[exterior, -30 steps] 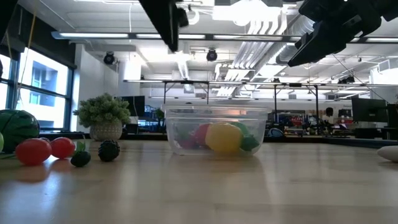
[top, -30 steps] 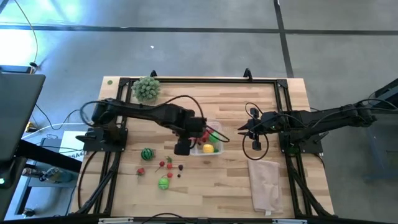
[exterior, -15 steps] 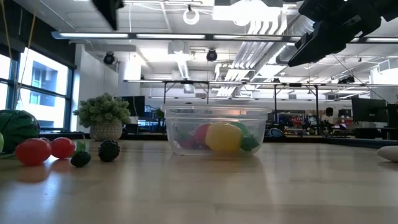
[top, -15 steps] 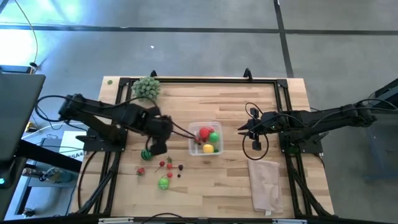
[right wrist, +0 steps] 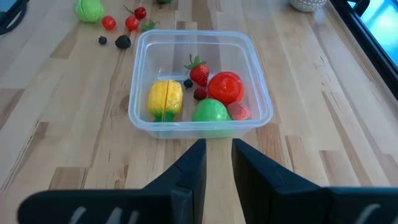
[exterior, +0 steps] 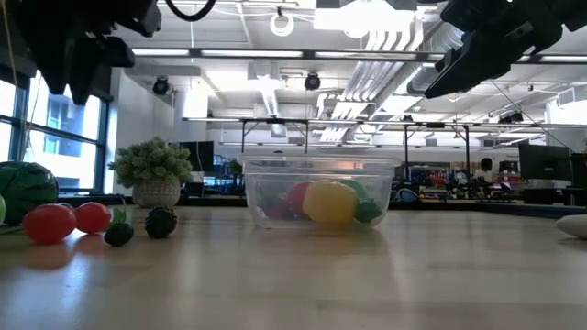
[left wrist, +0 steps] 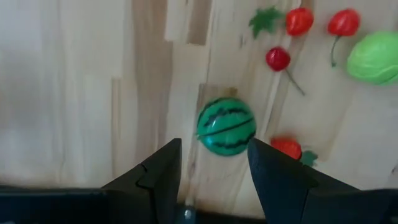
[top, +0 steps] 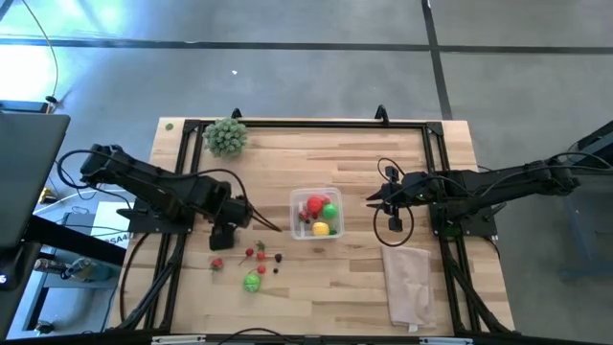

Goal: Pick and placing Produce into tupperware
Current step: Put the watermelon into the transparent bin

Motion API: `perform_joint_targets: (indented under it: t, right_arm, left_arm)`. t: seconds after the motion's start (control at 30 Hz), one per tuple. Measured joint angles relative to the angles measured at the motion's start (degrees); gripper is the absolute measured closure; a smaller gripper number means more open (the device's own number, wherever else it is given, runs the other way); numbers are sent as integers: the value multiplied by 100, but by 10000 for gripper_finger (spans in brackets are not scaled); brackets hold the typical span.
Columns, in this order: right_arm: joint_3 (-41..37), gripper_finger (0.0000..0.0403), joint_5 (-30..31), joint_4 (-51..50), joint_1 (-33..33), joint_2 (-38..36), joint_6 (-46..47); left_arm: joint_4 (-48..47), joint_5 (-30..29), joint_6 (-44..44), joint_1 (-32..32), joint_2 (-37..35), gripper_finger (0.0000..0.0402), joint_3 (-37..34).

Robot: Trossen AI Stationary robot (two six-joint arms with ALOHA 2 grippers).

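The clear tupperware (top: 315,213) stands mid-table and holds a yellow piece (right wrist: 165,98), a red one (right wrist: 225,86), a green one (right wrist: 210,111) and a strawberry (right wrist: 199,73). Left of it, my left gripper (top: 223,236) hangs open, pointing down above the dark-striped green ball (left wrist: 226,126), which rests on the wood ahead of its fingers. Small red fruits (top: 257,254) and a light green fruit (top: 252,281) lie nearby on the table. My right gripper (top: 374,201) hovers to the right of the tupperware, its fingers (right wrist: 193,165) narrowly open with nothing between them.
A bushy pale-green plant in a pot (top: 225,136) stands at the far left corner. A folded beige cloth (top: 409,283) lies at the near right. Black frame rails (top: 316,123) run around the table's edges. Bare wood lies between the tupperware and the cloth.
My left gripper has swung from over the tupperware toward the table's left edge, sinking a little and rolling at the wrist, and now hangs over the striped green ball. The produce and the tupperware have stayed where they were.
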Motion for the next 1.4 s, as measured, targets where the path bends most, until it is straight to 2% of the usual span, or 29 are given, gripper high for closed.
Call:
perform_joint_targets:
  t: [0.13, 0.33, 0.6, 0.87, 1.4]
  right_arm:
    - [0, 336, 0, 2, -2, 0, 0]
    - [0, 336, -1, 2, 0, 0, 0]
    - [0, 336, 0, 2, -2, 0, 0]
    - [0, 336, -2, -2, 0, 0, 0]
    - [0, 336, -1, 1, -1, 0, 0]
  left_arm:
    - [665, 39, 273, 0, -30, 229, -5]
    - [1593, 431, 778, -4, 6, 229, 2]
    - [1311, 492, 811, 0, 157, 229, 0]
    - [613, 332, -34, 0, 177, 229, -2]
    - [-458, -923, -2220, 0, 64, 229, -5]
